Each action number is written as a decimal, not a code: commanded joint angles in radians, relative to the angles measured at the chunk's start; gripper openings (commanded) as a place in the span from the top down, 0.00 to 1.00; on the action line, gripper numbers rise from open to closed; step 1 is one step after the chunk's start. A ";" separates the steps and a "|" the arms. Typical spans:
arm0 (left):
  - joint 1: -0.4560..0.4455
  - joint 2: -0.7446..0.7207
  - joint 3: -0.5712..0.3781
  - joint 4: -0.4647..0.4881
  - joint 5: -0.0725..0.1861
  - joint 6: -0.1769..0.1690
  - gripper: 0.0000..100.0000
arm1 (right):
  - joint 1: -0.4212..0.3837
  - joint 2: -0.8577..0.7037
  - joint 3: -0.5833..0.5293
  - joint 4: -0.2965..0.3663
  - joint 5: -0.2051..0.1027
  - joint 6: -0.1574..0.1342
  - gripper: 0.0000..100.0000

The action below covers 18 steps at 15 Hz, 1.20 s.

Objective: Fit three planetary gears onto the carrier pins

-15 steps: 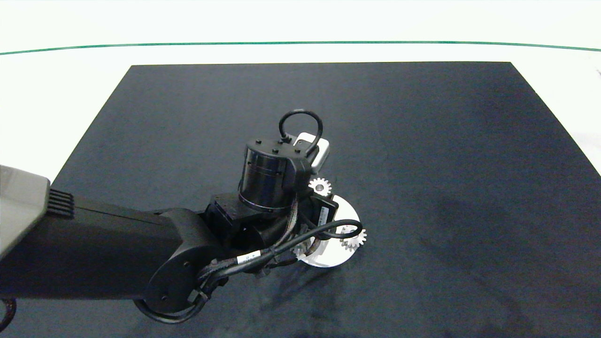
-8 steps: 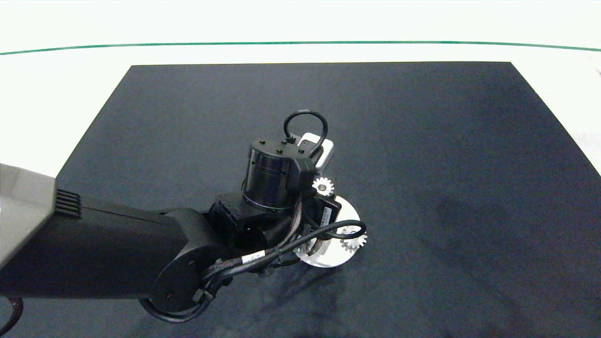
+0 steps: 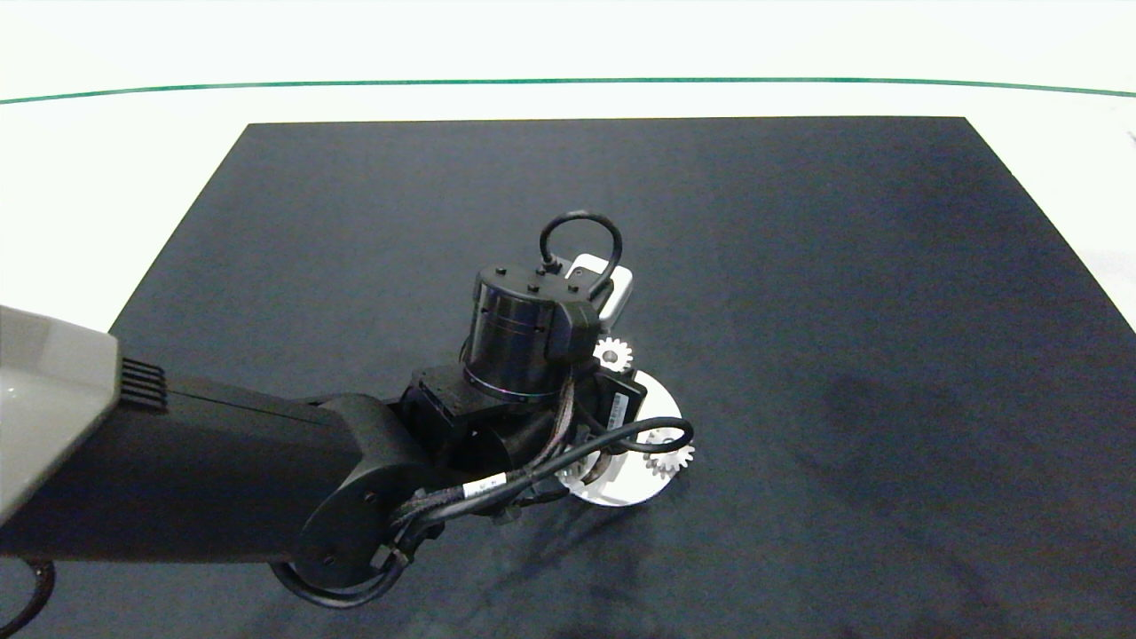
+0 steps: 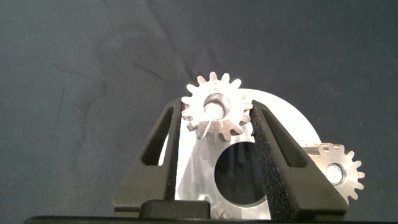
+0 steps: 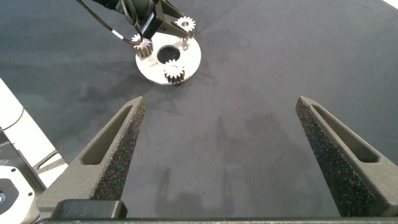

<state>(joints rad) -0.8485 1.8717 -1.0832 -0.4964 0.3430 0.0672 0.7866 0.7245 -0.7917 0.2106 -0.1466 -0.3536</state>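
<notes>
Head view: left hand (image 4: pixel 216 124) clamps a gear (image 4: pixel 216 115); its arm (image 3: pixel 222 479) hides the disc (image 3: pixel 652 404).

The left gripper (image 4: pixel 216 121) has its two black padded fingers (image 4: pixel 176 140) pressed on the sides of a silver gear (image 4: pixel 215 110). The gear is just above a pin (image 4: pixel 214 107) of the white disc (image 4: pixel 292 127). Another gear (image 4: pixel 339 171) sits on the disc's edge. The counter (image 4: pixel 93 68) is dark.

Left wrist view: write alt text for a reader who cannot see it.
The left gripper pinches a silver gear between its foam pads, over a pin on the white carrier disc. A second gear sits on the disc; dark mat behind.
</notes>
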 commanded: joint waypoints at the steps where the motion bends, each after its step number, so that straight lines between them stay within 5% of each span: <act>1: 0.000 -0.002 0.005 -0.004 0.002 0.000 1.00 | 0.000 0.001 0.000 0.001 -0.001 -0.002 0.00; 2: 0.000 -0.003 0.006 -0.004 0.002 0.000 1.00 | 0.000 0.001 0.000 0.003 -0.001 -0.002 0.00; 3: -0.001 -0.005 0.005 -0.004 0.002 0.000 0.00 | 0.000 0.001 0.000 0.001 -0.001 -0.002 0.00; 12: -0.009 -0.020 0.009 -0.004 0.002 -0.001 0.00 | 0.002 0.003 0.000 0.003 -0.001 -0.002 0.00; 16: 0.124 -0.344 0.121 0.044 0.002 0.013 0.00 | -0.007 -0.010 -0.004 0.000 -0.014 -0.002 0.00; 18: 0.233 -0.488 0.186 0.087 0.002 0.031 0.00 | -0.046 -0.013 -0.012 0.000 -0.054 -0.002 0.00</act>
<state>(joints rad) -0.7394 1.6015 -0.9813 -0.4453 0.3426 0.0847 0.7611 0.7157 -0.7994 0.2091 -0.1896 -0.3534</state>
